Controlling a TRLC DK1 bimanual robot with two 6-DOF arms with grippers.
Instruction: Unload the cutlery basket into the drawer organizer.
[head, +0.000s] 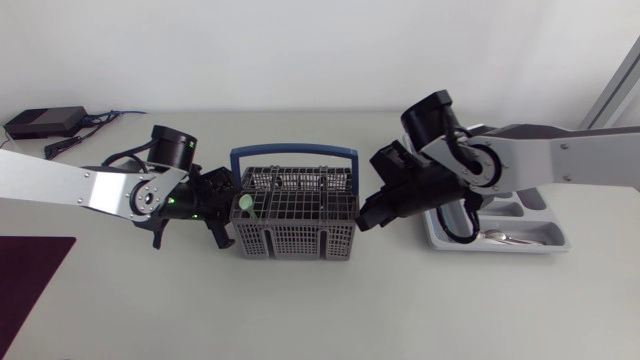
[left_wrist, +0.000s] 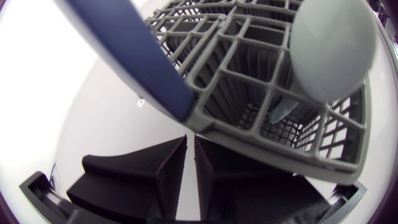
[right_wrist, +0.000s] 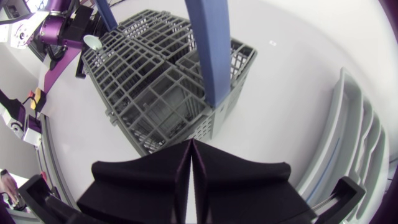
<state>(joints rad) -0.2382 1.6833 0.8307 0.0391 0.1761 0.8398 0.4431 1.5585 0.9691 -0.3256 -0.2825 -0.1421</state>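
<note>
The grey cutlery basket (head: 295, 232) with a blue handle (head: 293, 153) stands mid-table. A pale green spoon (head: 244, 204) sticks up from its left compartment, its round bowl (left_wrist: 333, 46) just ahead of my left gripper. My left gripper (head: 226, 212) sits against the basket's left rim (left_wrist: 249, 134), fingers (left_wrist: 165, 180) almost together with nothing between them. At the basket's right corner (right_wrist: 214, 115), my right gripper (head: 368, 218) is shut and empty, fingers (right_wrist: 155, 180) pressed together. The grey drawer organizer (head: 440, 236) lies to the right, behind my right arm, with a metal spoon (head: 512, 238) in it.
A black box (head: 42, 122) with cables sits at the table's back left corner. A dark purple mat (head: 30, 272) lies at the front left. The organizer's rim (right_wrist: 364, 134) is well to the right of my right gripper's fingers.
</note>
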